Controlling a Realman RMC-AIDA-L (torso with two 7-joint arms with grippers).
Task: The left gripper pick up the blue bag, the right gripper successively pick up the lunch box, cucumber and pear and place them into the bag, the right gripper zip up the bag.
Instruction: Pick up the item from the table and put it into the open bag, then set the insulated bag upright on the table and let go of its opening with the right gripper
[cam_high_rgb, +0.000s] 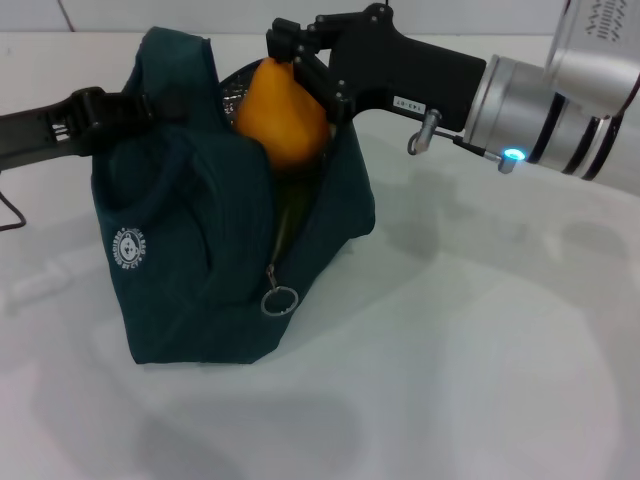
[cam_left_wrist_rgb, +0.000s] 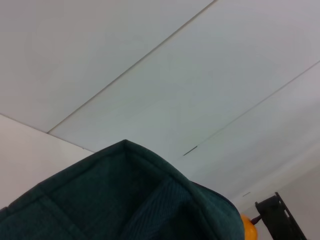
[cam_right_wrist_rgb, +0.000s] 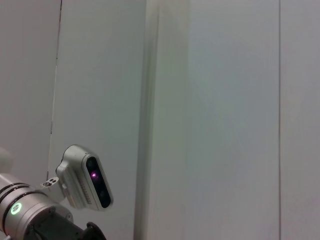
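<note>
Head view shows one blue bag standing on the bench, its top held up by the left gripper. One pear sits at the bag's open mouth, clasped by the right gripper fingers.

The blue bag is matt woven cloth with a little metal ring on the zipper. The pear looks smooth and slightly waxy. The right gripper is matt black plastic on a brushed silver wrist.
</note>
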